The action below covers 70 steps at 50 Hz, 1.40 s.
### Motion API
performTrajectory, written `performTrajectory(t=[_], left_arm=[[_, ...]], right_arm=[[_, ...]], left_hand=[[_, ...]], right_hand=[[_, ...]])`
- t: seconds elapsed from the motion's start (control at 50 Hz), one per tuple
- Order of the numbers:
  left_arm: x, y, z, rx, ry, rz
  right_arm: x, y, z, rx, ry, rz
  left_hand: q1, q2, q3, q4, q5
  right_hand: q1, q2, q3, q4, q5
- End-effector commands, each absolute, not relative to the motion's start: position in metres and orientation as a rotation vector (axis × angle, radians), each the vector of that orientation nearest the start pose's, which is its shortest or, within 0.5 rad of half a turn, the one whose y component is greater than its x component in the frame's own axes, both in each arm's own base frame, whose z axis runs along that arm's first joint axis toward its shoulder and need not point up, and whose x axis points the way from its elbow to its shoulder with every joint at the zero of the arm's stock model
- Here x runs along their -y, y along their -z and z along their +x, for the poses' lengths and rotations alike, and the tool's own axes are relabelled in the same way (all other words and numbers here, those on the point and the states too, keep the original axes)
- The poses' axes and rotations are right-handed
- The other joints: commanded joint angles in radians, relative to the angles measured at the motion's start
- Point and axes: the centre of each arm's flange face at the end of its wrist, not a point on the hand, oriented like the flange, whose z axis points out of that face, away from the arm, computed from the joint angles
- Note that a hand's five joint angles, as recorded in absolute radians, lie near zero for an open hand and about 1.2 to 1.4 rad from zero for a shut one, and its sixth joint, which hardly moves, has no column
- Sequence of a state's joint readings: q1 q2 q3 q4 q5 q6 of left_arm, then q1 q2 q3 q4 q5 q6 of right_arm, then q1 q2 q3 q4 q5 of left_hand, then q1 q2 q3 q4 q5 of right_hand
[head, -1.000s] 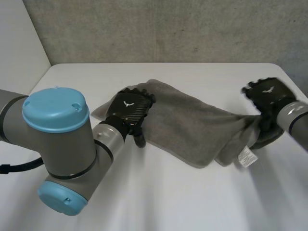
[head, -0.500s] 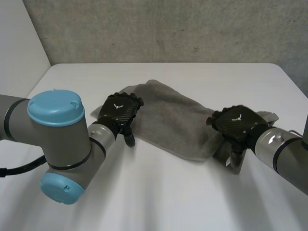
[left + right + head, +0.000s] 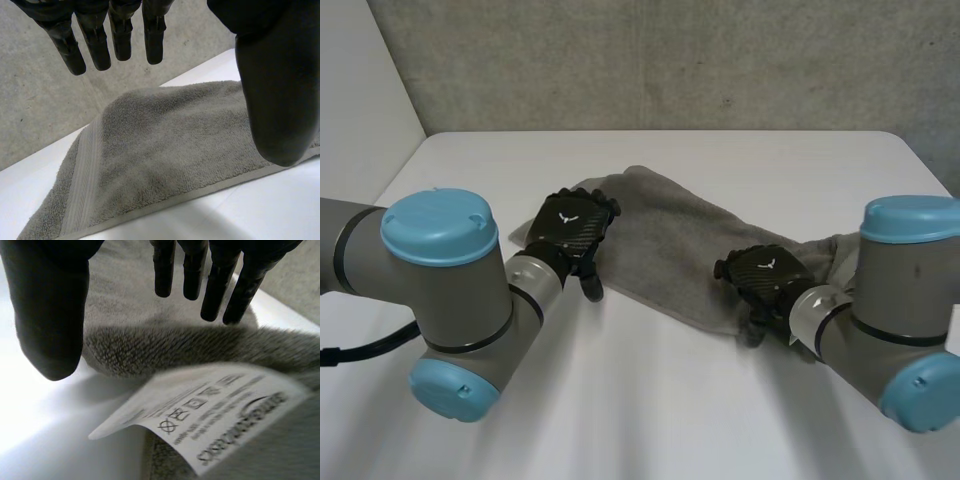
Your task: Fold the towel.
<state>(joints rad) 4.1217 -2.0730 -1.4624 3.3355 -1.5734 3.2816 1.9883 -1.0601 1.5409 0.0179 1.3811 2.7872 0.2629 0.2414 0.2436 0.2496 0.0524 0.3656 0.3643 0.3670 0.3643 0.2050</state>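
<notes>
Grey terry towel (image 3: pixel 680 245) lies slantwise on white worktop (image 3: pixel 650 400), right end bunched. Right hand (image 3: pixel 765 280) has swung inward from that end to near edge, fingers straight, gripping nothing. Left hand (image 3: pixel 570 232) hovers over left end, fingers straight. Fold unfinished.

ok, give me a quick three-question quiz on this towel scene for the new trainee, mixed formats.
1. True or false: the black left robot hand is shut on the grey terry towel.
2. Multiple choice: the white printed care label sits closest to: A the black right robot hand; B the left robot hand; C the table's far edge.
3. Fill in: the towel lies on a ___ table.
Key: 1 false, its fingers are straight, not curled round the towel; 2 A; 3 white.
</notes>
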Motion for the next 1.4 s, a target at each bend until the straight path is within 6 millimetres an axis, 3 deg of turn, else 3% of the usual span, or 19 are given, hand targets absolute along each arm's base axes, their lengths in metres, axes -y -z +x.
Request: performTrajectory(t=[0.02,0.14,0.18,0.2,0.24,0.32,0.46,0.52,0.62,0.9,1.0,1.04,1.12,1.22,1.3,1.4], left_arm=[[0.253,-0.173,-0.327,-2.512,2.112,0.959],[0.260,-0.167,-0.332,-2.516,2.106,0.966],[0.262,-0.165,-0.334,-2.518,2.108,0.976],[0.263,-0.163,-0.337,-2.523,2.113,0.997],[0.264,-0.160,-0.340,-2.532,2.114,1.024],[0.265,-0.152,-0.346,-2.557,2.112,1.095],[0.267,-0.143,-0.351,-2.574,2.100,1.137],[0.270,-0.139,-0.353,-2.577,2.096,1.138],[0.277,-0.132,-0.357,-2.575,2.098,1.137],[0.287,-0.118,-0.364,-2.577,2.093,1.136],[0.287,-0.113,-0.365,-2.588,2.080,1.141],[0.287,-0.112,-0.365,-2.589,2.079,1.136],[0.286,-0.112,-0.365,-2.602,2.071,1.133],[0.283,-0.121,-0.359,-2.608,2.066,1.123],[0.281,-0.155,-0.340,-2.573,2.099,1.072],[0.277,-0.199,-0.317,-2.517,2.169,1.003]], right_arm=[[0.270,-0.136,0.283,-2.306,1.476,-1.063],[0.272,-0.141,0.284,-2.292,1.496,-1.052],[0.274,-0.143,0.285,-2.286,1.507,-1.047],[0.274,-0.143,0.285,-2.286,1.507,-1.047],[0.273,-0.146,0.285,-2.284,1.513,-1.044],[0.272,-0.157,0.283,-2.273,1.530,-1.005],[0.260,-0.199,0.276,-2.193,1.611,-0.893],[0.258,-0.205,0.275,-2.176,1.626,-0.891],[0.254,-0.226,0.260,-2.163,1.655,-0.865],[0.239,-0.249,0.239,-2.149,1.634,-0.845],[0.236,-0.254,0.234,-2.148,1.657,-0.832],[0.236,-0.254,0.234,-2.151,1.656,-0.830],[0.235,-0.255,0.233,-2.148,1.660,-0.831],[0.237,-0.258,0.232,-2.144,1.671,-0.841],[0.233,-0.255,0.232,-2.191,1.576,-0.899],[0.229,-0.225,0.236,-2.294,1.328,-1.079]], left_hand=[[-0.058,-0.037,-0.039,-0.045,-0.022],[-0.061,-0.040,-0.042,-0.048,-0.025],[-0.058,-0.037,-0.039,-0.045,-0.022],[-0.058,-0.037,-0.039,-0.045,-0.022],[-0.058,-0.037,-0.039,-0.045,-0.022],[-0.061,-0.040,-0.042,-0.048,-0.025],[-0.061,-0.040,-0.042,-0.048,-0.025],[-0.061,-0.040,-0.042,-0.048,-0.025],[-0.052,-0.031,-0.033,-0.039,-0.016],[0.144,0.166,0.164,0.158,0.180],[0.470,0.492,0.490,0.484,0.506],[0.856,0.878,0.875,0.869,0.892],[1.101,1.123,1.121,1.115,1.137],[1.133,1.155,1.153,1.147,1.169],[1.133,1.155,1.153,1.147,1.169],[1.133,1.155,1.153,1.147,1.169]], right_hand=[[0.042,0.044,0.041,0.044,0.028],[0.339,0.340,0.337,0.340,0.325],[0.695,0.696,0.693,0.696,0.681],[0.697,0.698,0.696,0.698,0.683],[1.027,1.028,1.026,1.029,1.013],[1.031,1.032,1.029,1.032,1.017],[1.031,1.032,1.029,1.032,1.017],[1.031,1.032,1.029,1.032,1.017],[1.031,1.032,1.029,1.032,1.017],[1.031,1.032,1.029,1.032,1.017],[1.031,1.032,1.029,1.032,1.017],[1.031,1.032,1.029,1.032,1.017],[1.031,1.032,1.029,1.032,1.017],[1.031,1.032,1.029,1.032,1.017],[1.031,1.032,1.029,1.032,1.017],[1.031,1.032,1.029,1.032,1.017]])
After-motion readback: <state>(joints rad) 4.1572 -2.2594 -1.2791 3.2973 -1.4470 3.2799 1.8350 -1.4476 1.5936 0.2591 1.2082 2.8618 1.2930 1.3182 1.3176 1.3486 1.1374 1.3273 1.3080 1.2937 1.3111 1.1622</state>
